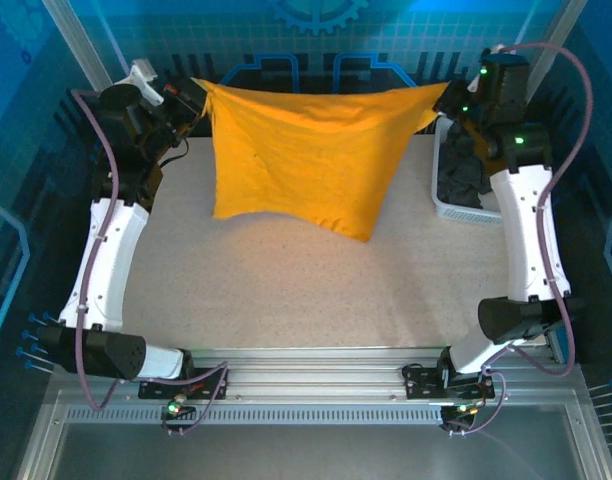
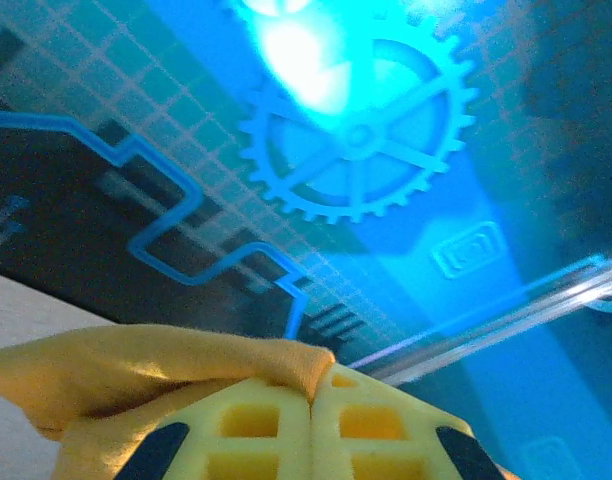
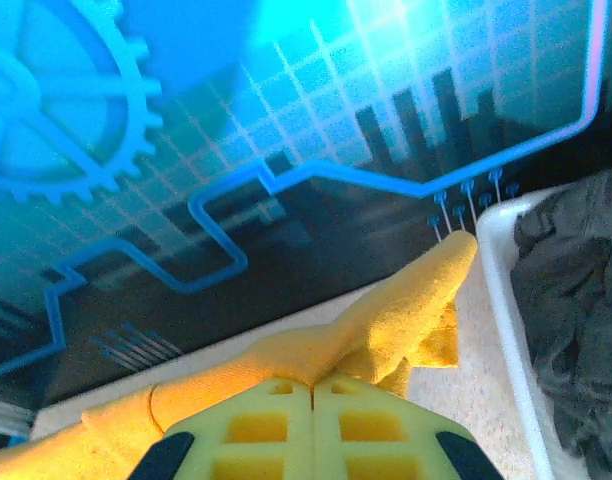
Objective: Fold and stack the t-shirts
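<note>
The orange-yellow t-shirt hangs stretched between both arms above the far half of the table, its lower edge sagging to a point right of centre. My left gripper is shut on the shirt's top left corner. At the top right, my right gripper is shut on the other corner. In both wrist views the yellow pads meet with cloth pinched between them. The dark charcoal t-shirt lies crumpled in the white basket at the far right, also seen in the right wrist view.
The basket's white rim runs close beside the right gripper. The speckled tabletop lies bare in front of the hanging shirt. A blue patterned back wall stands just behind both grippers.
</note>
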Controlling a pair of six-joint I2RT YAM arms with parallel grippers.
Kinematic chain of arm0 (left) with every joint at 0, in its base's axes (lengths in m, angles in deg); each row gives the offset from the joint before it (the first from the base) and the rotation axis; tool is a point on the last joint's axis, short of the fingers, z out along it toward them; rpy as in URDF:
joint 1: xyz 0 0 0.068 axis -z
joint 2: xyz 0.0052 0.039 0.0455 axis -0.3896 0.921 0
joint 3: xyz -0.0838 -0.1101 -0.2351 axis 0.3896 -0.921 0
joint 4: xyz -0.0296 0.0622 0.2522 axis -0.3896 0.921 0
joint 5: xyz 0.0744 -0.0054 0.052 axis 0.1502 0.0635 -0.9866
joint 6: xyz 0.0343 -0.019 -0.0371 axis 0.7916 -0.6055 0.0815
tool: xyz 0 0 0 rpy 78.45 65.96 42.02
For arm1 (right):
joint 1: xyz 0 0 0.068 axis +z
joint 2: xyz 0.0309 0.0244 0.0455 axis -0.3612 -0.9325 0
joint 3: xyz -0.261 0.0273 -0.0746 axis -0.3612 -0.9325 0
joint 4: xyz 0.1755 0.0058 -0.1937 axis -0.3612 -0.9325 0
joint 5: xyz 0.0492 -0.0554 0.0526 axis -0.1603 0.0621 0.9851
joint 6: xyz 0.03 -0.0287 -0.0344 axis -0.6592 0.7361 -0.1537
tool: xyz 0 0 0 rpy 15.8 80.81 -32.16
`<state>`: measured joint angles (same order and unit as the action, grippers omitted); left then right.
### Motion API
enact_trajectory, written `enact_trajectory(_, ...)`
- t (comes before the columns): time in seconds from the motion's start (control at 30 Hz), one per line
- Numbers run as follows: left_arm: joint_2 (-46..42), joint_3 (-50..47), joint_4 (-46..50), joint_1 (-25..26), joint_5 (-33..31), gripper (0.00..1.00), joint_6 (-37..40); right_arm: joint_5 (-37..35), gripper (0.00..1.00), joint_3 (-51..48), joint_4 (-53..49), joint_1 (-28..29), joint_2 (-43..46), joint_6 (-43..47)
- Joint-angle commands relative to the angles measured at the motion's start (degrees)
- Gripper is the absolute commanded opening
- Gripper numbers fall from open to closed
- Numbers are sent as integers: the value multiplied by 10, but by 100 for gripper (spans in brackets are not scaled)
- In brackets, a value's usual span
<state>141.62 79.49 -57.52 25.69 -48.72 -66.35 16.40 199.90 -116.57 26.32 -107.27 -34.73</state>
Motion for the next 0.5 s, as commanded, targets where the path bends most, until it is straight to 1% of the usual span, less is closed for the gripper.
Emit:
enact_trajectory(0.0, -45, -15, -77, 26, 46, 0, -30, 36, 0, 22, 74, -27, 34, -7)
enact_trajectory(0.1, -82, -23, -62, 53, 33, 0, -5, 64, 0, 31, 117, -48, 34, -22)
enact_trajectory(0.17, -111, -32, -21, 66, 2, 0, 29, 83, 0, 47, 137, -51, 14, -28)
enact_trajectory(0.27, -137, -55, 32, 55, -56, 0, 47, 121, 0, 113, 118, -50, -53, -52)
enact_trajectory(0.3, -133, -55, 40, 41, -54, 0, 41, 134, 0, 137, 109, -49, -77, -62)
enact_trajectory(0.37, -98, -39, 47, 9, -20, 0, 17, 155, 0, 186, 102, -38, -133, -80)
enact_trajectory(0.47, -27, 9, 62, -11, -7, 0, 1, 167, 0, 246, 107, -20, -196, -95)
